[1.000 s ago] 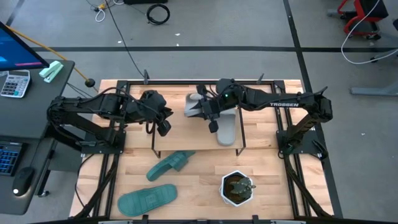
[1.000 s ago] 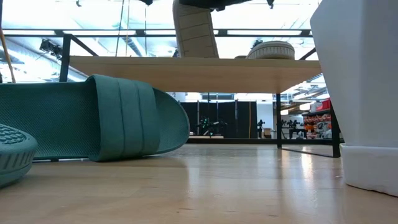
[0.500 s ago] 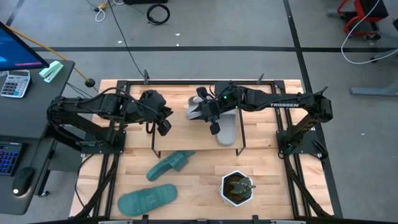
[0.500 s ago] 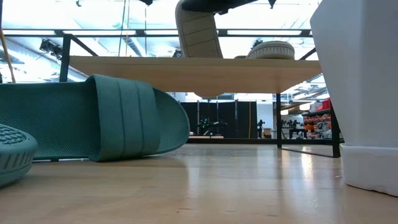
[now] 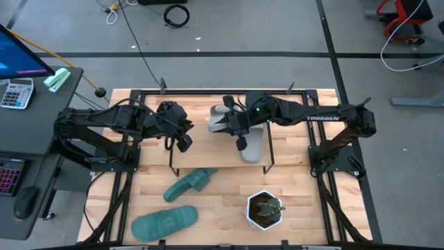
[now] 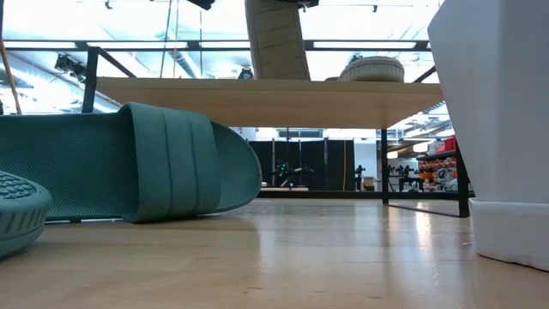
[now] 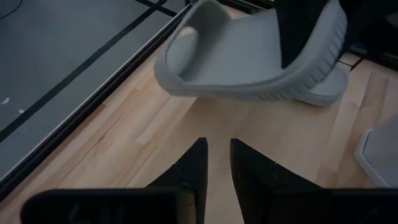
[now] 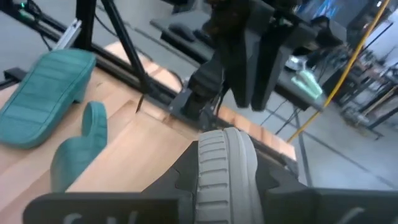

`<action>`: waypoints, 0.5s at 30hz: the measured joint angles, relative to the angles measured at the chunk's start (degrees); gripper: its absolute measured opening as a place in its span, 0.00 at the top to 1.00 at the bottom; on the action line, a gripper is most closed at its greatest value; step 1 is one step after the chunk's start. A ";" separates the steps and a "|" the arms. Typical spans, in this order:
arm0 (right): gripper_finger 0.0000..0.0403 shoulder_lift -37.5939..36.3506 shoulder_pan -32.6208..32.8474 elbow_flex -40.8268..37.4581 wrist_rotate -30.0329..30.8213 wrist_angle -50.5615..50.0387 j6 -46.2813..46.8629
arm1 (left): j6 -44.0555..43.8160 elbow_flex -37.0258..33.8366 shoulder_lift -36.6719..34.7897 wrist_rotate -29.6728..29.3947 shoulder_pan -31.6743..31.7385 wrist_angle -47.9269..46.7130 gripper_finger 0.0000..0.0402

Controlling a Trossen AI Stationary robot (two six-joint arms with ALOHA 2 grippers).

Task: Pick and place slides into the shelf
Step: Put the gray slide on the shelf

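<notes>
- Right gripper (image 5: 239, 132) is over the shelf (image 5: 201, 142), near the middle of its board, fingers clamped on a light grey slide (image 5: 218, 119); in the right wrist view the ribbed sole edge of that slide (image 8: 225, 168) sits pinched between the two dark fingers.
- In the low view the held grey slide (image 6: 276, 39) hangs upright, its sole facing the camera, above the shelf board (image 6: 266, 90), lower end at or just above the board; contact cannot be told.
- Second light grey slide (image 5: 253, 144) lies flat on the shelf board toward its right end, just beside the held one.
- Left gripper (image 5: 182, 141) hovers over the left part of the shelf, fingers (image 7: 189, 171) nearly pressed together with only a thin gap, holding nothing.
- Two teal-green slides rest on the table in front of the shelf: one (image 5: 191, 183) near the shelf's front edge, one (image 5: 165, 222) toward the table's front-left corner.
- White pot with a small plant (image 5: 265, 210) stands near the table's front edge.
- Right arm (image 5: 322, 118) carries white lettering "TROSSEN".
</notes>
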 joint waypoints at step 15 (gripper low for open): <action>0.84 -10.38 0.30 -18.76 5.00 16.64 6.36 | -1.09 0.00 -0.04 0.04 0.46 -0.56 0.82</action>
